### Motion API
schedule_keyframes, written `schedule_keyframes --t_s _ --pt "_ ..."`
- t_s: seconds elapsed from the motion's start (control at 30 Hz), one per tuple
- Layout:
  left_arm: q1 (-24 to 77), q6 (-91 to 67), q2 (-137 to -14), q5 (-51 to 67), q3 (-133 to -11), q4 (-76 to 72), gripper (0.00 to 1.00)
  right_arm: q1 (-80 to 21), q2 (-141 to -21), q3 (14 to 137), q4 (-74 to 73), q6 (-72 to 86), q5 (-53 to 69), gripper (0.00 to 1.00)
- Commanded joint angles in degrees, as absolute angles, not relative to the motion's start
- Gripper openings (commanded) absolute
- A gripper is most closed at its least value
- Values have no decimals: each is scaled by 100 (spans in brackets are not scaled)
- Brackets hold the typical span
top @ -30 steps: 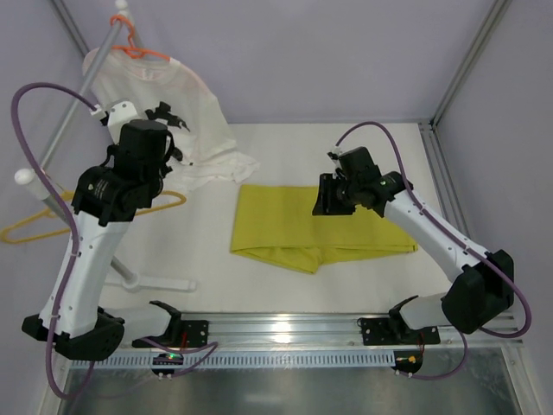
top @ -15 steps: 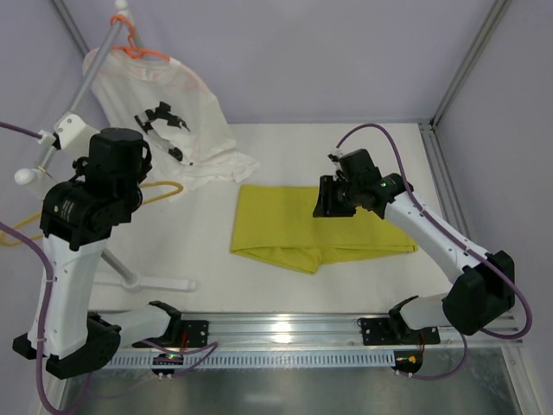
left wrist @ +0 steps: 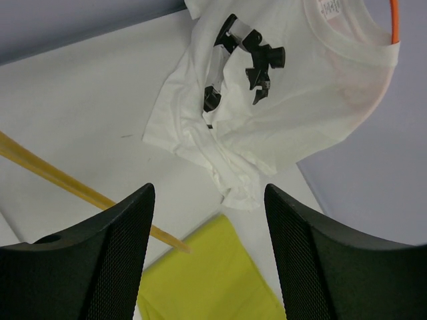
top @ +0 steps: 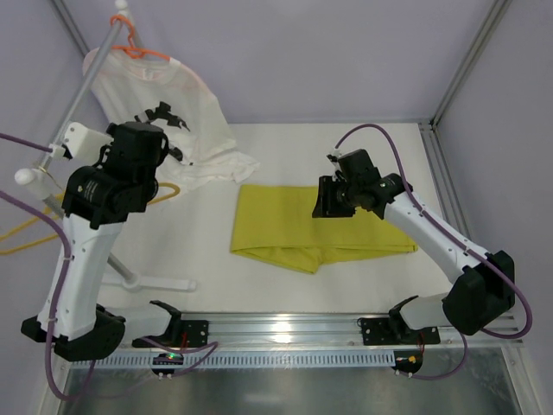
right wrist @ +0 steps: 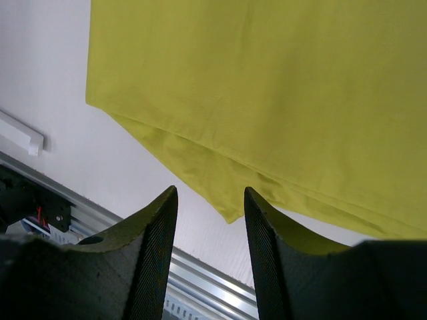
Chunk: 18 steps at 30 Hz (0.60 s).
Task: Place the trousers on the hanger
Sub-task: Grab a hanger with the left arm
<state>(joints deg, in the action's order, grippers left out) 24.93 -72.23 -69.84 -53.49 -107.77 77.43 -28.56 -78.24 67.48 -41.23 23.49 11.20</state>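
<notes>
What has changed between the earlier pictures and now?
The left gripper swung out to the left, then came partly back, and its jaws opened. The hanger now lies free below them, slightly shifted. The right gripper, open above the trousers, and the white T-shirt stayed as they were.

layout | trousers (top: pixel 311 229) lay flat mid-table (top: pixel 285 147) | T-shirt (top: pixel 173 112) hung back-left, hem on table just behind trousers' left corner | hanger (left wrist: pixel 67 179) left of trousers, tip near that corner, probably not touching | rack base (top: pixel 160 282) front-left
</notes>
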Motion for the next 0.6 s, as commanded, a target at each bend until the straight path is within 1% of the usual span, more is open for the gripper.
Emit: schedule_keyframes --t_s 0.0,0.27,0.57 --pt "2470 -7962 -7146 -5300 -10653 9501 68 -2892 -7699 6873 -4087 2250 1046 48" --pt "2470 -7998 -7488 -5265 -10986 9510 68 -2900 -7866 6899 -4078 2224 1046 49" --pt "2470 -7673 -7190 -5379 -10969 9518 68 -2900 -7884 6873 -4043 2294 1063 48"
